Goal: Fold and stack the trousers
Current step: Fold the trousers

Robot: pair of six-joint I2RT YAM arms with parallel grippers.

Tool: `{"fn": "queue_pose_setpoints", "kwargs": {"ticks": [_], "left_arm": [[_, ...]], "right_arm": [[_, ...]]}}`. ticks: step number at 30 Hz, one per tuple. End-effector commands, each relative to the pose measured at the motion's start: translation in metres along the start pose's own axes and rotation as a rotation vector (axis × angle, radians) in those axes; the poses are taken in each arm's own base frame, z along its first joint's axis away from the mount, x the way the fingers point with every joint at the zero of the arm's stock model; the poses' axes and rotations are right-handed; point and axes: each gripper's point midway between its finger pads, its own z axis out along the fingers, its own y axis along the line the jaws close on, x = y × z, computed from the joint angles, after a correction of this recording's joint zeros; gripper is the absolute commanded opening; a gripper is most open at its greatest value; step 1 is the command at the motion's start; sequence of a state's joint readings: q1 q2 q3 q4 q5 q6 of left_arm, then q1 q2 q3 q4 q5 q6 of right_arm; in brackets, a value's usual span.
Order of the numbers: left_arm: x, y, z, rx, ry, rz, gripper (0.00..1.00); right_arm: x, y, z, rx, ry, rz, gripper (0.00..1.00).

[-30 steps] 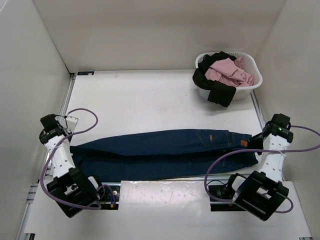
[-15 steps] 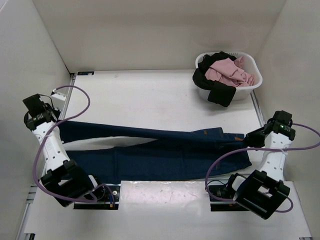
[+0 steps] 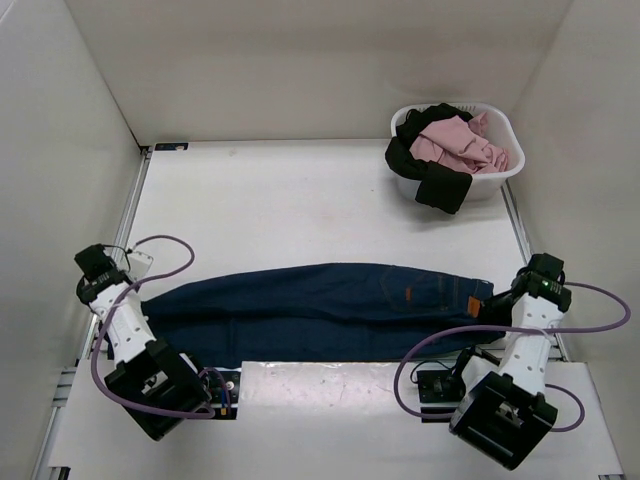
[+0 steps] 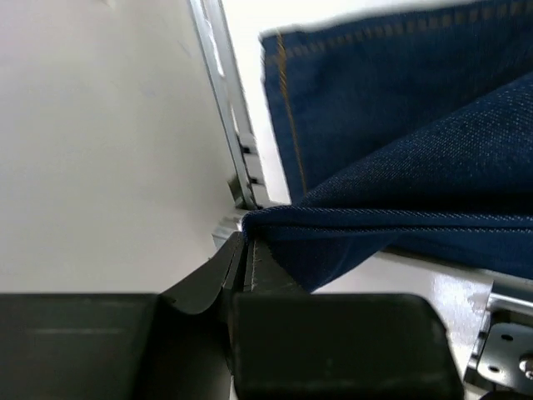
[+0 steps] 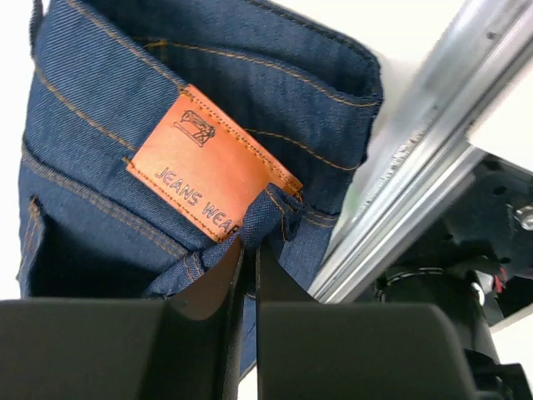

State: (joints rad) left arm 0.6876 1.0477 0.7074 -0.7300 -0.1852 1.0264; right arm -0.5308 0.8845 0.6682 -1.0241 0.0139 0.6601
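The trousers [image 3: 320, 310] are dark navy jeans lying lengthwise across the near part of the table, legs folded one over the other, waist to the right with an orange leather patch [image 5: 204, 162]. My left gripper [image 3: 128, 290] is shut on the hem end of a leg [image 4: 350, 233] at the left table edge. My right gripper [image 3: 497, 302] is shut on the waistband [image 5: 279, 212] by the patch at the right edge. Both hold the cloth low, near the table.
A white basket [image 3: 500, 170] at the back right holds a pink garment [image 3: 455, 140] and a black garment [image 3: 430, 180] hanging over its rim. Metal rails run along the table's left [image 4: 233, 133] and right [image 5: 416, 175] edges. White walls enclose the table.
My left gripper had swung a leg up and away toward the far left; it has come back down, and the leg now lies over the other. My right gripper moved slightly inward with the waist.
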Motion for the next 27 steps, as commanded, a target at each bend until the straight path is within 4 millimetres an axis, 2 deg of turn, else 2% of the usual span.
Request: {"fn": "queue_pose_setpoints", "kwargs": {"ticks": [1,4,5,8,9,10,11,12,14,15,16,18,19,21,23,24,25,26,27], "left_arm": [[0.019,-0.001,-0.002,-0.03,0.074,0.034,0.14],[0.029,-0.014,0.004,-0.003,0.112,0.055,0.14],[0.031,-0.013,0.004,-0.007,0.121,0.066,0.14],[0.031,-0.016,0.006,0.011,0.116,0.107,0.14],[0.032,-0.018,0.006,0.022,0.121,0.122,0.14],[0.036,-0.029,0.007,0.068,0.127,0.146,0.15],[0.039,-0.035,0.008,0.087,0.136,0.164,0.21],[0.044,-0.043,0.012,0.114,0.146,0.205,0.5],[0.049,-0.047,0.011,0.142,0.17,0.229,0.78],[0.047,-0.049,0.01,0.159,0.157,0.239,0.92],[0.038,-0.037,0.003,0.143,0.126,0.231,1.0],[0.025,-0.03,-0.01,0.172,0.079,0.216,1.0],[0.003,-0.008,-0.023,0.14,-0.002,0.201,1.0],[-0.017,0.009,-0.036,0.122,-0.073,0.162,1.0],[-0.041,0.023,-0.048,0.102,-0.138,0.137,1.0],[-0.045,0.019,-0.049,0.109,-0.133,0.139,1.0],[-0.046,0.011,-0.044,0.131,-0.115,0.168,0.96],[-0.041,-0.012,-0.032,0.18,-0.063,0.214,0.91],[-0.037,-0.024,-0.024,0.2,-0.032,0.236,0.86]], "right_arm": [[-0.002,-0.016,0.0,0.074,-0.035,0.032,0.0],[-0.009,-0.021,0.0,0.102,-0.071,0.042,0.0],[-0.014,-0.022,-0.002,0.107,-0.087,0.053,0.0],[-0.029,-0.013,-0.011,0.087,-0.128,0.044,0.0],[-0.03,-0.012,-0.01,0.087,-0.128,0.044,0.04],[-0.03,-0.012,-0.01,0.087,-0.128,0.044,0.13],[-0.033,-0.012,-0.01,0.091,-0.141,0.035,0.43],[-0.033,-0.012,-0.01,0.091,-0.141,0.035,0.59],[-0.034,-0.009,-0.01,0.074,-0.141,0.024,0.77],[-0.042,-0.001,-0.016,0.038,-0.165,-0.007,0.77],[-0.047,0.005,-0.02,0.012,-0.181,-0.022,0.77],[-0.056,0.022,-0.034,-0.046,-0.208,-0.089,0.77],[-0.057,0.032,-0.039,-0.079,-0.22,-0.138,0.77],[-0.062,0.051,-0.047,-0.128,-0.254,-0.202,0.74],[-0.053,0.081,-0.053,-0.201,-0.273,-0.335,0.71],[-0.037,0.098,-0.056,-0.237,-0.259,-0.431,0.67],[-0.028,0.106,-0.055,-0.238,-0.252,-0.474,0.64],[-0.018,0.111,-0.045,-0.205,-0.217,-0.519,0.62],[-0.006,0.111,-0.038,-0.169,-0.19,-0.558,0.59]]}}
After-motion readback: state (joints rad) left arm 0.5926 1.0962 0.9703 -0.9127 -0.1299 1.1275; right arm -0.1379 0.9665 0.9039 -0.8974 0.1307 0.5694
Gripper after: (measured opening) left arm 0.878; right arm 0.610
